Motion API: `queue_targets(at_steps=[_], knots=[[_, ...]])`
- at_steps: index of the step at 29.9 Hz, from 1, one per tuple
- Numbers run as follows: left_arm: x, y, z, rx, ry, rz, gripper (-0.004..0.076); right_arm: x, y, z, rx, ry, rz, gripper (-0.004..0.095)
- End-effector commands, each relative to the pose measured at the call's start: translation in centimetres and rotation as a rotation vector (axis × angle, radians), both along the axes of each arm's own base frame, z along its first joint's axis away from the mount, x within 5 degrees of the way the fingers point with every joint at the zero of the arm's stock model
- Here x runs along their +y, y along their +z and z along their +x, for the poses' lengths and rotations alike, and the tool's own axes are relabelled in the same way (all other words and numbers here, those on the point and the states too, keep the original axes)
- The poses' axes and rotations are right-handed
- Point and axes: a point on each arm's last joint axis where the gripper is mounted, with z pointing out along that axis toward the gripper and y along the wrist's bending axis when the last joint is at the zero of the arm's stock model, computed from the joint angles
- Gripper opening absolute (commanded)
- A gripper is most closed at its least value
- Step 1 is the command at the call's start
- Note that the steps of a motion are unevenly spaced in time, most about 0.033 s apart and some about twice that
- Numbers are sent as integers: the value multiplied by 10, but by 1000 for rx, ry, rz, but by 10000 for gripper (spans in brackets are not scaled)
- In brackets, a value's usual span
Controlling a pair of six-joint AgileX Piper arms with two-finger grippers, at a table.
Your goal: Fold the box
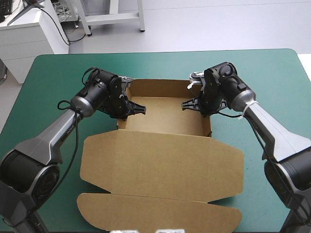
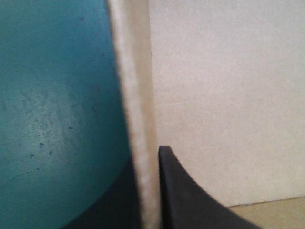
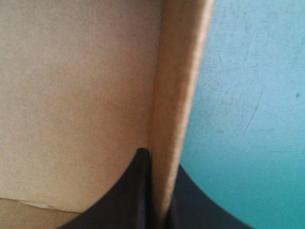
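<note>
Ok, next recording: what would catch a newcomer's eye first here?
The brown box sits on the teal-green cover as an open tray, its lid lying flat toward the near edge. The left gripper is shut on the tray's left wall, the right gripper on its right wall, each wall between two black fingers.

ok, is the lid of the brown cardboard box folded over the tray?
No: the lid of the brown cardboard box lies flat on the teal-green table cover, tray open.
</note>
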Motion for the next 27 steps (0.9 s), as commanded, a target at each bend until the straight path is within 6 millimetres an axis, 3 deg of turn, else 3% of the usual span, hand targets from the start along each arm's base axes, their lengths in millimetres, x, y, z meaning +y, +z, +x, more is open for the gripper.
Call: queue_targets(at_steps=[1,8,20,23,27], knots=[[-13,22,-7,-44,-32,-135,-8,-1,20,3,-91,27,94,-13],[-18,4,0,8,-28,-117,-8,-8,11,14,-96,9,82,-13],[-19,-3,4,18,-22,-109,-7,-3,1,25,-119,-9,124,-4],[-20,-6,6,21,-30,-107,-1,-4,1,25,-122,-9,123,70],[-21,-9,7,25,-29,-105,28,-4,1,25,-120,-9,122,333]])
